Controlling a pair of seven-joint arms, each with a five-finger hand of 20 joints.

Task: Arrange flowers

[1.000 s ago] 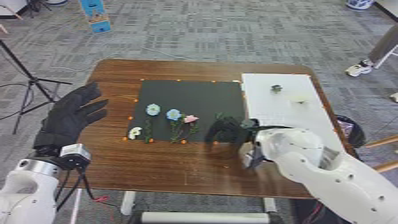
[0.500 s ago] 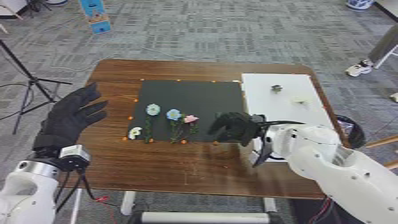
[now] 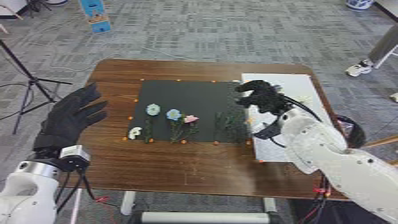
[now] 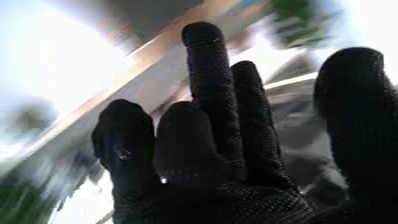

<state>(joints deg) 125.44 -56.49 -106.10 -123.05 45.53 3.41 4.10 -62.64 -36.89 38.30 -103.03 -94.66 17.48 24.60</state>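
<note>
Right robot hand, fingers loosely spread, hangs over the white sheet.

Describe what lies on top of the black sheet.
On the black sheet lie a pale blue flower, a blue flower, a pink flower, a white flower and green sprigs. The surface directly beneath them is covered.

Flowers on a black sheet
White bloom by the near-left corner — then pale-blue bloom, blue bloom, pink bloom — and green sprigs (farther right).
</note>
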